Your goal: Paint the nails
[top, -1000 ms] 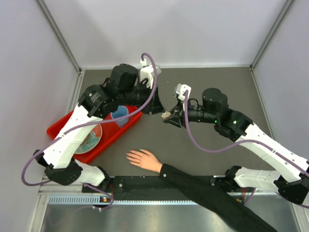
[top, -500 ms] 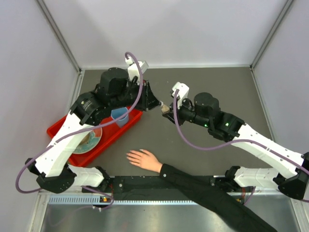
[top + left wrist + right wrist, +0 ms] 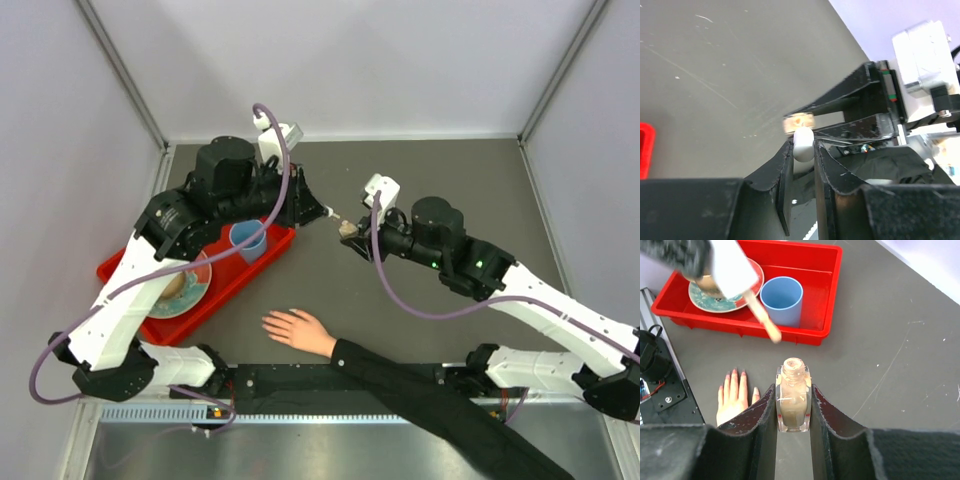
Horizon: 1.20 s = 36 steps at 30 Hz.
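The flesh-toned hand [image 3: 300, 331] lies palm down near the front, its black sleeve trailing right. The nails [image 3: 735, 373] show pink at the fingertips in the right wrist view. My right gripper [image 3: 793, 390] is shut on the polish bottle [image 3: 792, 402], which is uncapped with its neck open. The bottle [image 3: 347, 229] hangs above mid-table. My left gripper [image 3: 318, 212] is shut on the white brush cap [image 3: 803, 145]. Its tan brush [image 3: 762, 317] points at the bottle from the left and is clear of the neck.
A red tray [image 3: 262, 262] sits left of centre and holds a blue cup [image 3: 247, 240] and a patterned plate [image 3: 185, 285]. Grey walls close in the back and both sides. A black base strip [image 3: 290, 380] runs along the near edge.
The left gripper has drawn back to the left, pulling the brush out of the bottle. The right gripper moved the bottle slightly toward the back.
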{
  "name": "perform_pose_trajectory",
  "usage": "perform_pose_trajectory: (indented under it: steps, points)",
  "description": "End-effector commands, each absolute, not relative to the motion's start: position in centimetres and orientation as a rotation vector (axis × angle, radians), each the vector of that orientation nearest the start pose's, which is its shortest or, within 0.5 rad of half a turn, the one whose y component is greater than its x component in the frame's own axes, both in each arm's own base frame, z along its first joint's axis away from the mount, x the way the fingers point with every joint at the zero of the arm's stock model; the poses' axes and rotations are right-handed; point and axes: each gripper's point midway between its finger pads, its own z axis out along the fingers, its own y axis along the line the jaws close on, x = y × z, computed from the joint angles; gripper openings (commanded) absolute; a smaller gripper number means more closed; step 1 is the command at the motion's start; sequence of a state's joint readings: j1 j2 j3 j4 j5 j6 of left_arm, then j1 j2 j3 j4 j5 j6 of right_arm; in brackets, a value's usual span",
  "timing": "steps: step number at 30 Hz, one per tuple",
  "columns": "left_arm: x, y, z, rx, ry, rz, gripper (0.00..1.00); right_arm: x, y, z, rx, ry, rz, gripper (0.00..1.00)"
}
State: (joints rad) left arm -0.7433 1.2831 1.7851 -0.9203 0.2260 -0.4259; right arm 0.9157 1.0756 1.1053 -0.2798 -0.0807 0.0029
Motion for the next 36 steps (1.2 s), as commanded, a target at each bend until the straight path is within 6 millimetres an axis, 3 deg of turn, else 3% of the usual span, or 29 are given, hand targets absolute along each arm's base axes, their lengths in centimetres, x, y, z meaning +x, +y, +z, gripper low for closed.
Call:
perform_pose_trajectory:
  steps: [1, 9, 14, 19, 21, 26, 28, 32, 33, 36]
  points:
    - [20.7, -24.6, 42.9, 0.451, 1.971, -0.896, 0.00, 20.5, 29.9, 32.2, -0.879, 1.608, 0.752, 0.00]
    - [21.7, -21.2, 41.6, 0.293, 1.964, -0.737, 0.00, 19.8, 28.1, 32.0, -0.842, 1.578, 0.749, 0.00]
    - [22.1, -18.8, 37.9, 0.185, 2.039, -0.606, 0.00, 20.2, 25.8, 34.0, -0.761, 1.534, 0.707, 0.00]
    - [22.6, -17.9, 33.1, 0.097, 2.144, -0.521, 0.00, 22.9, 22.1, 36.6, -0.648, 1.496, 0.540, 0.00]
    - [23.1, -17.3, 32.1, 0.038, 2.171, -0.491, 0.00, 23.8, 21.4, 37.5, -0.613, 1.484, 0.517, 0.00]
    - [23.8, -16.5, 27.8, -0.042, 2.298, -0.451, 0.00, 26.0, 20.5, 39.2, -0.577, 1.434, 0.414, 0.00]
    - [23.4, -17.0, 26.2, -0.041, 2.361, -0.534, 0.00, 26.2, 20.7, 40.4, -0.568, 1.372, 0.440, 0.00]
    - [22.7, -18.6, 24.5, -0.101, 2.366, -0.711, 0.00, 27.0, 20.5, 41.8, -0.564, 1.358, 0.434, 0.00]
    - [22.5, -18.7, 24.1, -0.117, 2.375, -0.732, 0.00, 26.8, 20.4, 43.0, -0.563, 1.342, 0.432, 0.00]
    - [21.9, -18.3, 22.8, -0.143, 2.438, -0.703, 0.00, 26.8, 20.1, 43.7, -0.543, 1.345, 0.435, 0.00]
